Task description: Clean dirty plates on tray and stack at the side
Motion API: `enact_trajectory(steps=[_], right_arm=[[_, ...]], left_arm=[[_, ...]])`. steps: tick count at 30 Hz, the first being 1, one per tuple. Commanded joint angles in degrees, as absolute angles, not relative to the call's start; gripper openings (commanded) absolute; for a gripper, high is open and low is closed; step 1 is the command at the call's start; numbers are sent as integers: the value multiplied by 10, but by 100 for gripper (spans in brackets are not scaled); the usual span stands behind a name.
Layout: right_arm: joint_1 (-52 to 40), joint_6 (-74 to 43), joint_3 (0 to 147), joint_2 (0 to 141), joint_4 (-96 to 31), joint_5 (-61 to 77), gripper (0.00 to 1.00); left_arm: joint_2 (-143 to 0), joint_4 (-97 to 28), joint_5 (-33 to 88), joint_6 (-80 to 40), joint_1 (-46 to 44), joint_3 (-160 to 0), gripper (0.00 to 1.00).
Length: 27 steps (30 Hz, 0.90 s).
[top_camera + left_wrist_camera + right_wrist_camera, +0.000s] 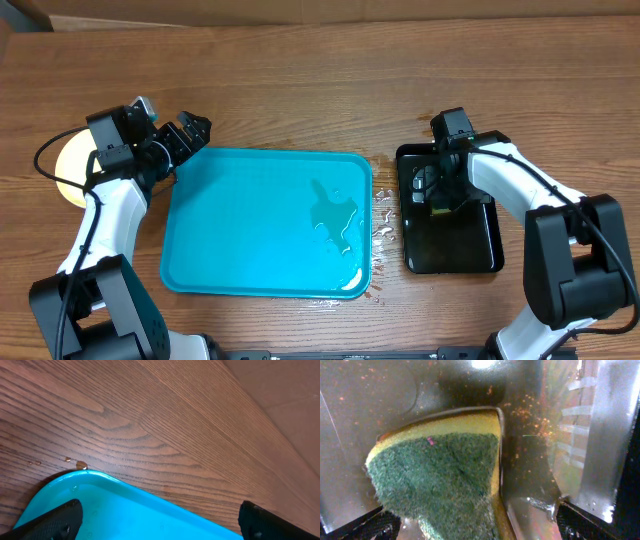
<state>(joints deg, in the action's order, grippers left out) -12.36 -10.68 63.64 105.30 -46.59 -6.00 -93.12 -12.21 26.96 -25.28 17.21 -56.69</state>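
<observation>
Left gripper [190, 133] spread wide over my cyan tray's [250, 230] far-left corner, right gripper [437, 190] wide above the sponge [435, 480]. Wet tray lies long axis left-right mid wooden counter [300, 80]; pale yellow plate [66, 168] sits left of it

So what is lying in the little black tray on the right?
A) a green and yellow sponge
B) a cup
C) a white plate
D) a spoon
A: the right wrist view shows a sponge with a green scrubby top and a yellow body, lying in the black tray.
</observation>
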Motion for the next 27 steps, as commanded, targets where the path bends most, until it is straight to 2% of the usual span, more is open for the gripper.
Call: enact_trajectory(steps=[1,27], right_arm=[[-121,-109,633,997,-465,-64,100],[-121,-109,633,477,-466,-64,100]], left_arm=[[-913,-122,264,-244,171,-580,100],[-913,-122,264,-244,171,-580,100]])
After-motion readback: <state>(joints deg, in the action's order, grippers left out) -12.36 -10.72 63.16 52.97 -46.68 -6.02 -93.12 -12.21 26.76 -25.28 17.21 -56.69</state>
